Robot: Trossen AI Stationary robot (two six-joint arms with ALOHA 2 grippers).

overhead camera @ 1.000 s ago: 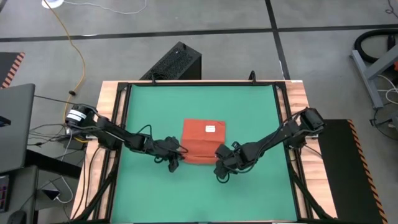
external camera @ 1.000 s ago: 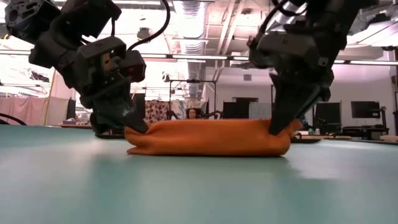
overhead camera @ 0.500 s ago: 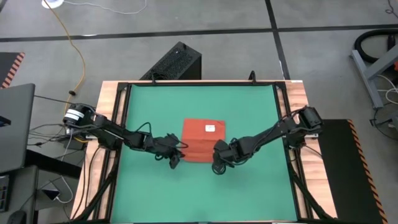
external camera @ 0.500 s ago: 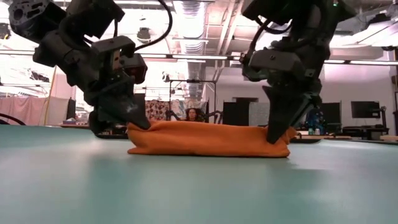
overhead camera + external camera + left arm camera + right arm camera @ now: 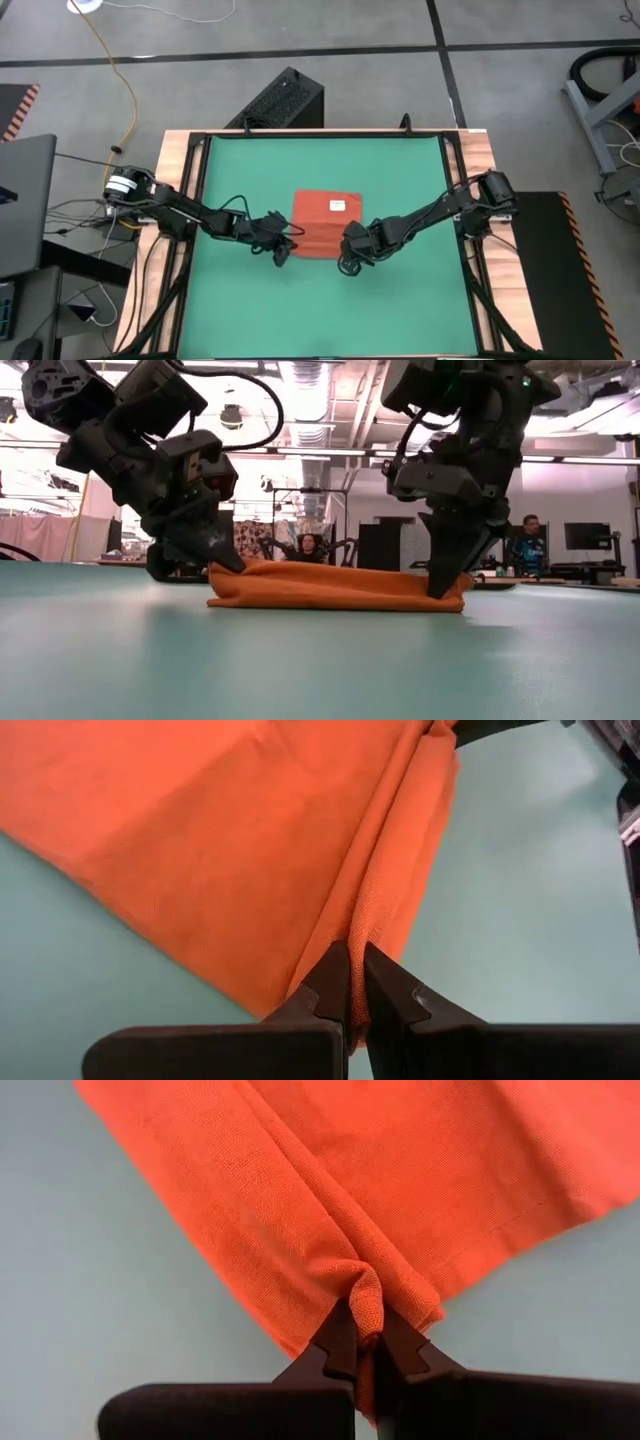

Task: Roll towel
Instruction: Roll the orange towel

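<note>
1. Towel (image 5: 326,224): orange-red cloth lying near the middle of the green mat (image 5: 400,170), with a small white tag (image 5: 338,207) toward its far edge. Its near edge is doubled over into a low, thick fold; the far part lies flat.
2. Left gripper (image 5: 350,978): at the near left corner of the towel, jaws closed on a pinch of the folded edge, low to the mat.
3. Right gripper (image 5: 364,1342): at the near right corner, jaws closed on a small bunched ridge of cloth, also low to the mat.
4. Step in hand, as judged: an early turn of the roll. Both corners of the near edge are held and the fold sits over the towel's body, with much flat cloth left beyond it.
5. Next move, as judged: both grippers must carry the held edge toward the tag side together, evenly, so the roll stays straight, then let go and take hold again lower down.
6. Hard to make out: how many layers the fold holds; the underside of the roll; the towel's far edge in the low view, hidden behind the fold.
7. Background: two people (image 5: 527,540) show far off in the room beyond the table; what they are doing cannot be told.
</note>
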